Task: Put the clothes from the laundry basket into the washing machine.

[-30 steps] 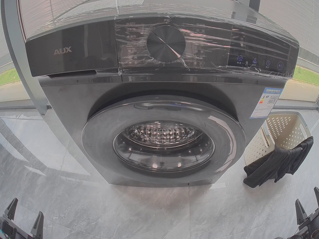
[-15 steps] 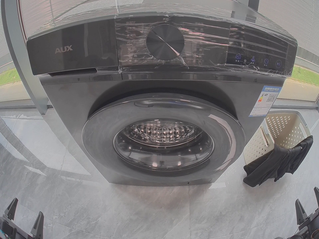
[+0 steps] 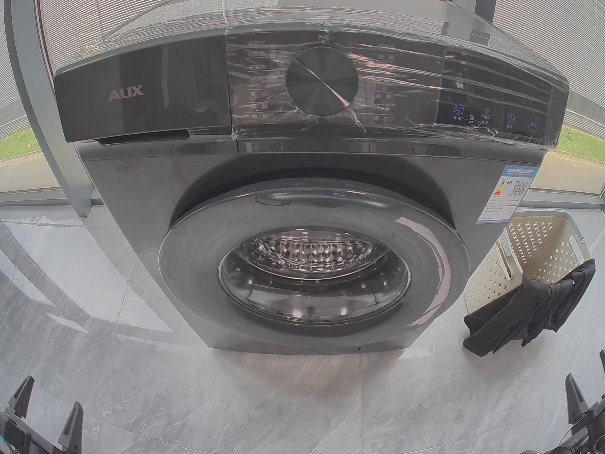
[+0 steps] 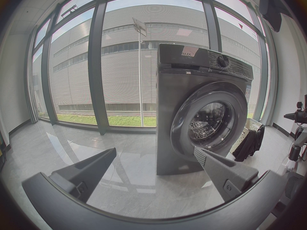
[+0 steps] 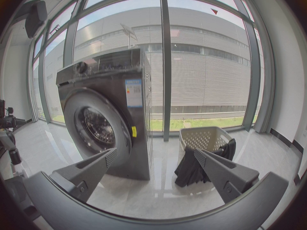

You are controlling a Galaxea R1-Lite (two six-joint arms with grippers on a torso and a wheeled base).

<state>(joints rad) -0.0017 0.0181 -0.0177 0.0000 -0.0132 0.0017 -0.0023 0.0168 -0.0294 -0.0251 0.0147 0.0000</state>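
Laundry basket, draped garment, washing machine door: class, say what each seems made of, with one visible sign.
Laundry basket: probably moulded plastic, cream, matt; regular holes pierce its walls.
Garment: soft black fabric; it hangs limp in folds.
Washing machine door: glossy grey ring, plastic or coated metal; clear window, glass or plastic, shows the drum.

A glossy grey marble-patterned tile floor [image 3: 283, 405] mirrors the window bars and runs to a wall of tall windows [image 4: 124, 64]. Dark metal mullions [image 4: 96, 67] split the glass into panes. Outside stands a long grey building [image 5: 204, 77] with horizontal ribbed cladding, and a strip of green grass [image 4: 128, 121] lies along its foot. A slim pole [image 4: 139, 87] with a flat panel at its top stands by the grass. White walls [image 5: 283, 80] with a dark baseboard [image 5: 279, 135] flank the glass. A black box, part of the robot itself, is mounted high up.
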